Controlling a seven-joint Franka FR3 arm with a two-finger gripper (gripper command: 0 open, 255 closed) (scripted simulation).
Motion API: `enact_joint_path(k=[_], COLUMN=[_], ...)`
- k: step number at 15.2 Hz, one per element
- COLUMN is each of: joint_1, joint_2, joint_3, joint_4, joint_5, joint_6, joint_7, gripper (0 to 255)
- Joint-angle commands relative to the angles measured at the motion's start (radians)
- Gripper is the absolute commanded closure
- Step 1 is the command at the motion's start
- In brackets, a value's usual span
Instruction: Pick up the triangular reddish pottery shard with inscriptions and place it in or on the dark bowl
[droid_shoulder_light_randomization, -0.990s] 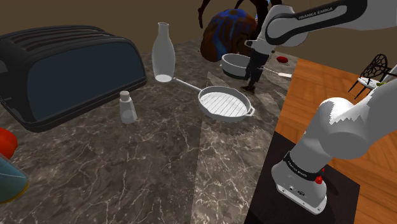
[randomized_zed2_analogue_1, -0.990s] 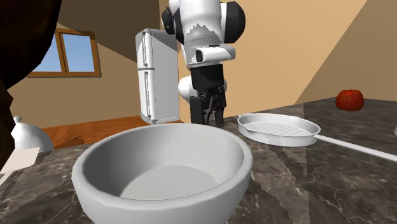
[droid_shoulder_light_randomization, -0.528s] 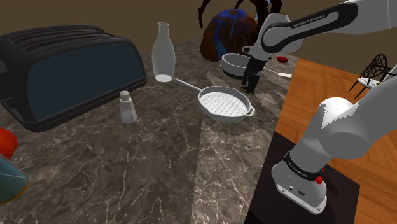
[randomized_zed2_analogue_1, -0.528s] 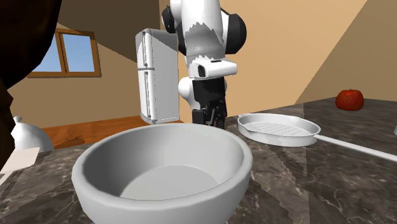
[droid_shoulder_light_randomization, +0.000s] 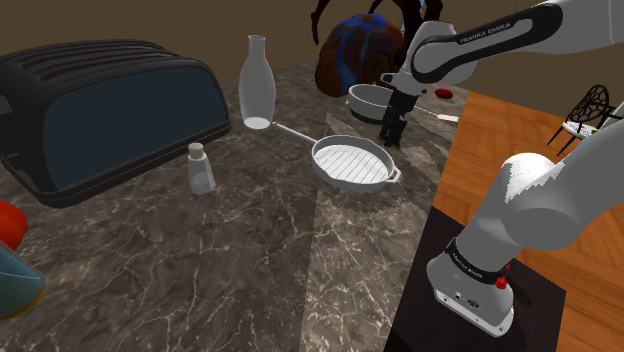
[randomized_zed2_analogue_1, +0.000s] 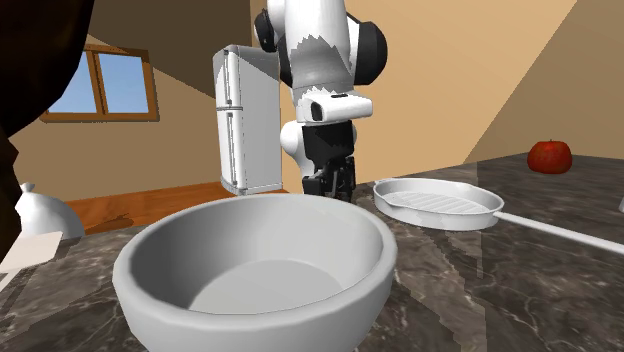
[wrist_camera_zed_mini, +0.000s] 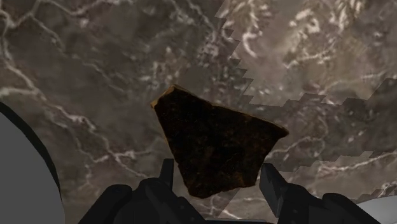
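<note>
A dark reddish-brown triangular shard (wrist_camera_zed_mini: 216, 143) lies flat on the marble counter. My gripper (wrist_camera_zed_mini: 219, 182) is open and low over it, one black finger on each side of its narrow end, with a small gap at the right finger. The bowl, drawn plain grey (droid_shoulder_light_randomization: 370, 100), stands just beyond the gripper (droid_shoulder_light_randomization: 392, 133) in the shoulder view, and its curved wall (wrist_camera_zed_mini: 25, 181) shows beside the left finger. In the second exterior view the bowl (randomized_zed2_analogue_1: 260, 270) fills the foreground and its rim hides the tips of the gripper (randomized_zed2_analogue_1: 330, 186).
A ribbed white pan (droid_shoulder_light_randomization: 350, 162) with a long handle sits close to the gripper, toward the shoulder view's left. Farther that way stand a bottle (droid_shoulder_light_randomization: 257, 85), a shaker (droid_shoulder_light_randomization: 201, 168) and a big black toaster (droid_shoulder_light_randomization: 100, 110). The counter edge and wooden floor (droid_shoulder_light_randomization: 500, 140) lie to the right.
The gripper has come down toward the counter beside the bowl and moved slightly toward it; in the second exterior view its fingers have sunk behind the bowl's rim. The shard has not moved.
</note>
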Motion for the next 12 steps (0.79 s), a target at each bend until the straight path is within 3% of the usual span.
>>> enact_joint_path(k=[1, 7, 12], joint_1=[0.0, 0.0, -0.007], joint_2=[0.001, 0.001, -0.037], joint_3=[0.0, 0.0, 0.023], joint_4=[-0.002, -0.001, 0.04], joint_5=[0.0, 0.0, -0.004], joint_6=[0.0, 0.0, -0.078], joint_7=[0.0, 0.0, 0.015], gripper=[255, 255, 255])
